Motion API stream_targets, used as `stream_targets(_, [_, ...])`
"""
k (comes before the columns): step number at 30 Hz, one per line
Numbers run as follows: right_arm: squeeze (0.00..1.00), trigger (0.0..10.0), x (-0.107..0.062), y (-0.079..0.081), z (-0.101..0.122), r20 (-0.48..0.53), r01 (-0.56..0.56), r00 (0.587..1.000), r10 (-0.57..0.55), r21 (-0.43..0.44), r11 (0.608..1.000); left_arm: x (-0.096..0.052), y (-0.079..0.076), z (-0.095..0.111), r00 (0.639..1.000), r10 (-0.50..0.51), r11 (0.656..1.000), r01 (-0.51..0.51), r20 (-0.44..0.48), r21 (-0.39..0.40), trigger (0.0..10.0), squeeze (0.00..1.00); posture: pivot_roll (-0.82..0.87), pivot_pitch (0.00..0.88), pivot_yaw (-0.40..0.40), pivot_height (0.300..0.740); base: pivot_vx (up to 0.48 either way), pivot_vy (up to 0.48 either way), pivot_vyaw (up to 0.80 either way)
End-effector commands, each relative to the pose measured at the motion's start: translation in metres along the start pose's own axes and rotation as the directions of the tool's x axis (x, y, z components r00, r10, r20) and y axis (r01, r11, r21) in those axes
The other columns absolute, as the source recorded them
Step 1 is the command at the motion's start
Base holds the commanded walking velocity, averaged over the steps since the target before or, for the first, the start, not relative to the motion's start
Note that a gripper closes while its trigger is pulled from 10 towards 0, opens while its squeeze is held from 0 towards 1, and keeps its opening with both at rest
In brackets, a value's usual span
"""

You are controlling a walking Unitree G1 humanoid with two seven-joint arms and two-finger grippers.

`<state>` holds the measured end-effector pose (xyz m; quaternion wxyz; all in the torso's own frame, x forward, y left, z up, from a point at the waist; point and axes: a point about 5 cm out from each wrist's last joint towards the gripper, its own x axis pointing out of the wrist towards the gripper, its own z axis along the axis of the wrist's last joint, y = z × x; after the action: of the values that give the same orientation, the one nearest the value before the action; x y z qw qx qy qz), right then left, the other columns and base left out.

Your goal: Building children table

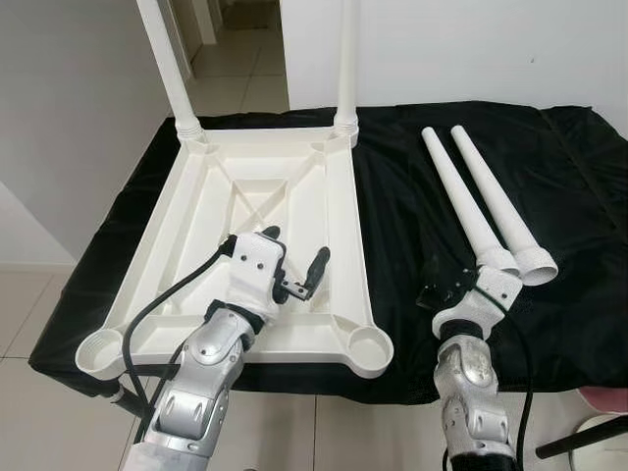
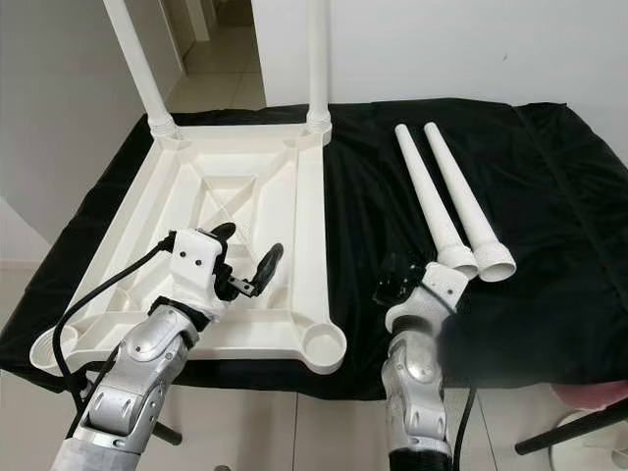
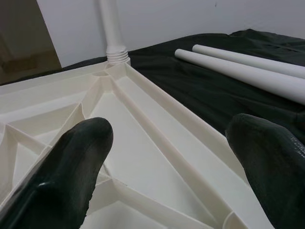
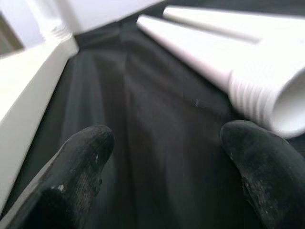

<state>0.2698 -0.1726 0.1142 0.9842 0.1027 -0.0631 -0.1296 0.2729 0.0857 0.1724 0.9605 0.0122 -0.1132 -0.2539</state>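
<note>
White plastic tabletop (image 1: 245, 211) lies upside down on a black cloth (image 1: 412, 206), left-centre of frame, ribbed underside up. Two legs (image 1: 345, 59) already stand in its far corner sockets, upper part of frame; near sockets (image 1: 370, 345) bare. Two loose legs (image 1: 471, 206) lie side by side on the cloth, right of centre, threaded ends toward the robot.

Left gripper (image 1: 294, 263) hovers over the tabletop's near-right area, fingers (image 3: 71, 167) spread wide, holding nothing.

Right gripper (image 1: 439, 286) sits low over bare cloth, lower right, just beside the nearer loose leg's threaded end (contact not discernible); fingers (image 4: 257, 167) wide apart, nothing between them.
</note>
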Motion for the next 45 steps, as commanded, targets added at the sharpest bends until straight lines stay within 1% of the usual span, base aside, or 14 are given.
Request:
stream_targets(1, [0.00,10.0,-0.006,0.006,-0.002,0.000,-0.011,1.000,0.011,0.014,1.000,-0.003,0.000,-0.001,1.000,-0.018,1.000,0.018,-0.012,0.001,10.0,0.00,-0.05,0.087,0.087,0.740,0.000,0.000,0.00])
stream_targets(2, [0.00,10.0,-0.006,0.006,-0.002,0.000,-0.011,1.000,0.011,0.014,1.000,-0.003,0.000,-0.001,1.000,-0.018,1.000,0.018,-0.012,0.001,10.0,0.00,-0.05,0.087,0.087,0.740,0.000,0.000,0.00])
stream_targets(4, [0.00,10.0,-0.012,0.003,-0.002,0.000,-0.003,1.000,0.003,0.005,1.000,-0.003,0.000,-0.001,1.000,-0.021,1.000,0.021,-0.015,-0.001,10.0,0.00,-0.05,0.090,0.083,0.740,0.000,0.000,0.00])
stream_targets(8, [0.00,10.0,-0.015,0.002,-0.002,-0.001,0.003,1.000,-0.003,0.000,1.000,-0.004,-0.001,-0.002,1.000,-0.023,1.000,0.023,-0.016,-0.003,10.0,0.00,-0.06,0.088,0.082,0.740,0.000,0.000,0.00])
stream_targets(9, [0.00,10.0,-0.018,0.001,0.000,0.008,0.002,1.000,-0.002,-0.008,1.000,-0.004,-0.002,-0.002,0.999,-0.029,1.000,0.029,-0.018,-0.006,10.0,0.00,-0.06,0.087,0.083,0.740,0.000,0.000,0.00])
stream_targets(13, [0.00,10.0,-0.021,-0.004,0.006,0.037,0.014,0.999,-0.014,-0.005,1.000,-0.003,-0.004,-0.003,0.999,-0.044,0.999,0.044,-0.020,-0.007,10.0,0.00,-0.07,0.081,0.089,0.740,0.000,0.000,0.00])
stream_targets(15, [0.00,10.0,-0.019,-0.009,0.013,0.075,0.033,0.997,-0.033,0.004,0.999,-0.002,-0.005,-0.003,0.998,-0.053,0.999,0.052,-0.020,-0.009,10.0,0.00,-0.08,0.079,0.094,0.740,0.000,0.000,0.00])
stream_targets(17, [0.00,10.0,-0.018,-0.010,0.016,0.083,0.037,0.996,-0.038,0.007,0.999,-0.002,-0.005,-0.003,0.998,-0.054,0.998,0.054,-0.020,-0.009,10.0,0.00,-0.08,0.076,0.097,0.740,0.000,0.000,0.00])
stream_targets(22, [0.00,10.0,-0.014,-0.013,0.017,0.084,0.063,0.994,-0.066,0.040,0.997,-0.002,-0.005,-0.003,0.998,-0.059,0.998,0.059,-0.021,-0.006,10.0,0.00,-0.08,0.076,0.097,0.740,0.000,0.000,0.00])
stream_targets(24, [0.00,10.0,-0.011,-0.017,0.016,0.077,0.086,0.993,-0.091,0.065,0.994,-0.001,-0.003,-0.002,0.998,-0.055,0.998,0.055,-0.020,-0.003,10.0,0.00,-0.07,0.080,0.103,0.740,0.000,0.000,0.00])
stream_targets(27, [0.00,10.0,-0.006,-0.021,0.016,0.074,0.094,0.992,-0.099,0.070,0.993,-0.002,-0.002,-0.001,0.999,-0.048,0.999,0.048,-0.021,0.000,10.0,0.00,-0.07,0.083,0.103,0.740,0.000,0.000,0.00])
stream_targets(38, [0.00,10.0,0.012,-0.024,0.017,0.065,0.069,0.995,-0.076,0.096,0.993,-0.002,0.000,0.000,0.999,-0.038,0.999,0.038,-0.019,0.006,10.0,0.00,-0.05,0.084,0.115,0.740,0.000,0.000,0.00])
stream_targets(41, [0.00,10.0,0.013,-0.024,0.016,0.064,0.068,0.995,-0.075,0.101,0.993,-0.002,0.001,0.001,0.999,-0.037,0.999,0.037,-0.019,0.008,10.0,0.00,-0.05,0.084,0.115,0.740,0.000,0.000,0.00])
stream_targets(45, [0.00,10.0,0.018,-0.020,0.014,0.050,0.021,0.998,-0.026,0.115,0.993,-0.003,0.000,0.001,0.999,-0.044,0.999,0.045,-0.024,0.011,10.0,0.00,-0.04,0.090,0.126,0.740,0.000,0.000,0.00])
